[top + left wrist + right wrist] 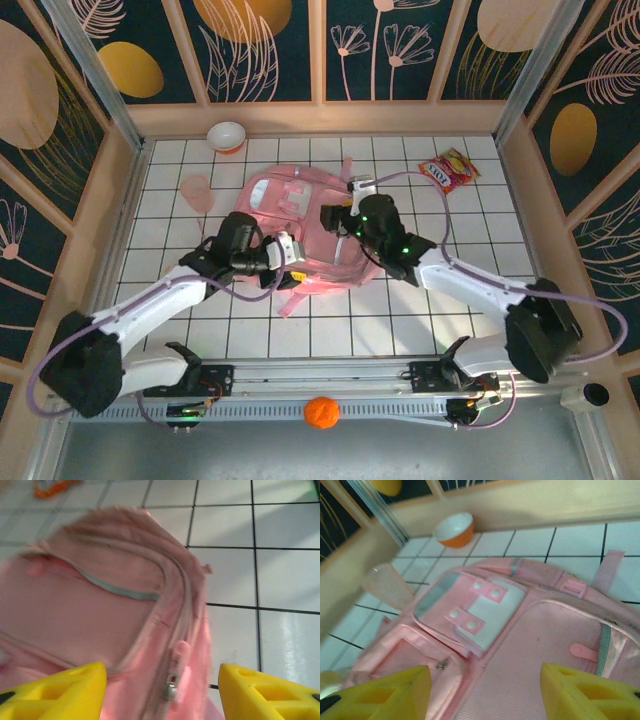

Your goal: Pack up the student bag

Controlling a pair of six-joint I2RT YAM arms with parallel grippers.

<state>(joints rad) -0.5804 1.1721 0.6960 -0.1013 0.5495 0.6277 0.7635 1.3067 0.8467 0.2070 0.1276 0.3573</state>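
Since the student bag (pixel 300 215) lies flat on the tiled table (pixel 180 165), apparently zipped, you look to be at the opening step. Left gripper (pixel 162 682) and right gripper (pixel 485 690) hang over it, fingers wide, empty; next, pinch the zip pull (pixel 170 686) squarely.

A large pink fabric backpack (pixel 300 225) fills the middle of the white tiled bench (pixel 480 215). Open tiles lie to its right and along the near edge. A translucent pink cup (pixel 197 192) stands near its left side, leaving a narrow gap. An orange and white bowl (pixel 227 136) sits by the far wall, and a red and yellow snack packet (pixel 450 170) lies far right. The white left arm (pixel 160 300) and white right arm (pixel 470 285) slant over the near tiles to the backpack.
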